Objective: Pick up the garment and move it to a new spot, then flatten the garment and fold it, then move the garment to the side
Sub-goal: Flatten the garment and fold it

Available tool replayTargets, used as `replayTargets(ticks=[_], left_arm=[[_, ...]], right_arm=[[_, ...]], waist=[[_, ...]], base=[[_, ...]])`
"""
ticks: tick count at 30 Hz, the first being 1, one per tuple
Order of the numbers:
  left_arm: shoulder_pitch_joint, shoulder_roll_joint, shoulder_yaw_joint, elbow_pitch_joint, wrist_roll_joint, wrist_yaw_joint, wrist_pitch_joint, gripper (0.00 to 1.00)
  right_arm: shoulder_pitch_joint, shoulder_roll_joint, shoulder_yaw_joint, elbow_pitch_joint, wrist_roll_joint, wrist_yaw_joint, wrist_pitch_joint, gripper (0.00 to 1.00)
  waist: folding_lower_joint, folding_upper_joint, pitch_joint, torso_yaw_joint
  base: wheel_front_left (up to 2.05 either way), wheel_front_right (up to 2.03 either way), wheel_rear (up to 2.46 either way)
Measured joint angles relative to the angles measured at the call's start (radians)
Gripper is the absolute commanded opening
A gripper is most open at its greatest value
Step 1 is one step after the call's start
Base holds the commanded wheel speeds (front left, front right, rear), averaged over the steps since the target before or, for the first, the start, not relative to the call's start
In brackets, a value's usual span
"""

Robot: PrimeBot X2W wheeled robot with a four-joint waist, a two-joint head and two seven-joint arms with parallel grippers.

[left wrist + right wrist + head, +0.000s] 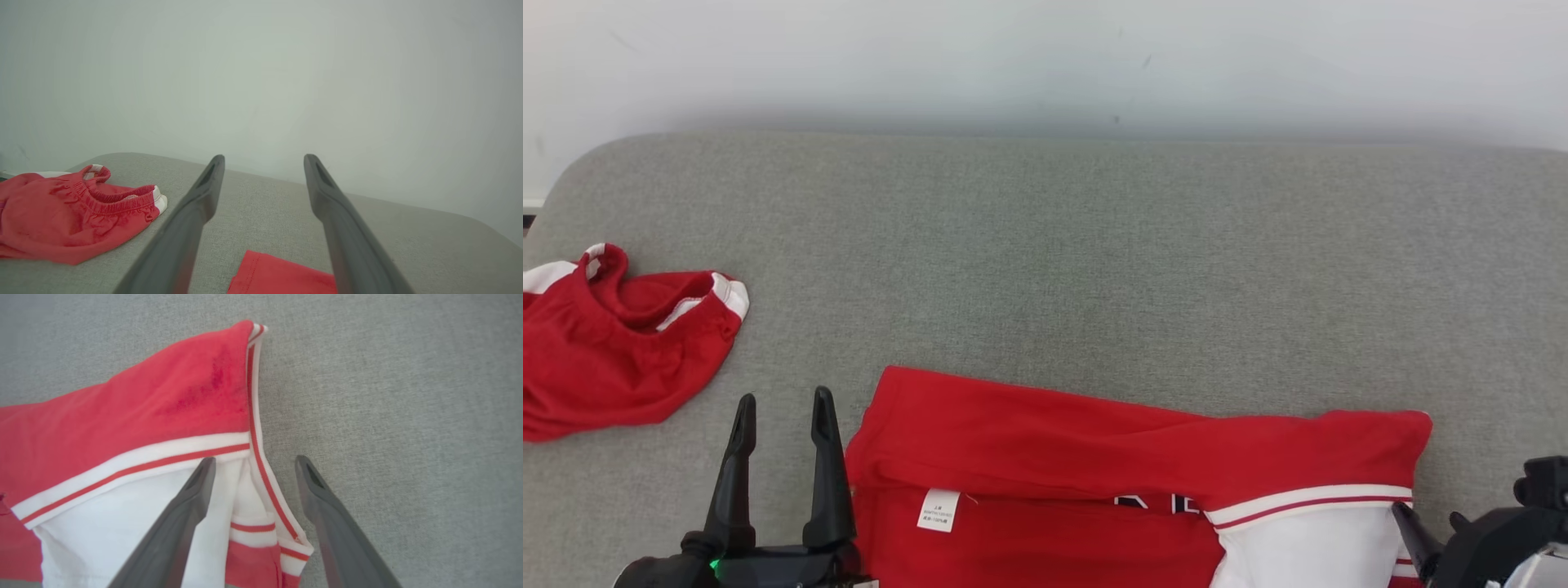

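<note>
Red garment (1094, 457) lies on grey cushion (1094, 269); both grippers spread.
Left gripper (784, 398) stands just beside its left end; right gripper (255, 460) straddles its striped right edge, gripping nothing.

Garment (1045, 441): red jersey lying flat on the grey upholstered surface (1094, 269), near edge, centre to right. A long flap is folded over along its far side. White care label (938, 510) exposed at left; white panel (1307, 547) with red-and-white striped trim (1307, 500) at the right end.

A grey fabric sofa (1094, 269) spans the lower frame; a plain white wall (1045, 57) runs across the top, evenly lit.
</note>
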Motion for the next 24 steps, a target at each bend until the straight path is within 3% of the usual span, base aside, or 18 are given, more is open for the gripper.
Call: replayTargets(ticks=[11, 17, 18, 21, 24], left_arm=[[0.005, -0.050, 0.057, 0.000, 0.043, -0.059, 0.000, 1.00], [0.006, -0.059, 0.080, 0.001, 0.049, -0.072, 0.000, 1.00], [0.006, -0.060, 0.084, 0.001, 0.049, -0.076, 0.000, 1.00], [0.009, -0.062, 0.098, 0.002, 0.050, -0.077, 0.000, 1.00], [0.010, -0.065, 0.099, 0.004, 0.050, -0.086, 0.000, 1.00]], right_arm=[[-0.061, 0.014, -0.026, 0.110, -0.095, 0.000, 0.092, 1.00], [-0.076, 0.013, -0.004, 0.132, -0.089, -0.002, 0.104, 1.00], [-0.080, 0.013, -0.004, 0.135, -0.089, -0.002, 0.102, 0.83], [-0.096, 0.017, -0.006, 0.147, -0.100, -0.002, 0.090, 0.00], [-0.122, 0.023, -0.011, 0.163, -0.115, -0.001, 0.071, 0.00]], waist=[[0.0000, 0.0000, 0.030, 0.055], [0.0000, 0.0000, 0.034, 0.067], [0.0000, 0.0000, 0.033, 0.067], [0.0000, 0.0000, 0.031, 0.062], [0.0000, 0.0000, 0.028, 0.055]], base=[[0.00, 0.00, 0.00], [0.00, 0.00, 0.00], [0.00, 0.00, 0.00], [0.00, 0.00, 0.00], [0.00, 0.00, 0.00]])
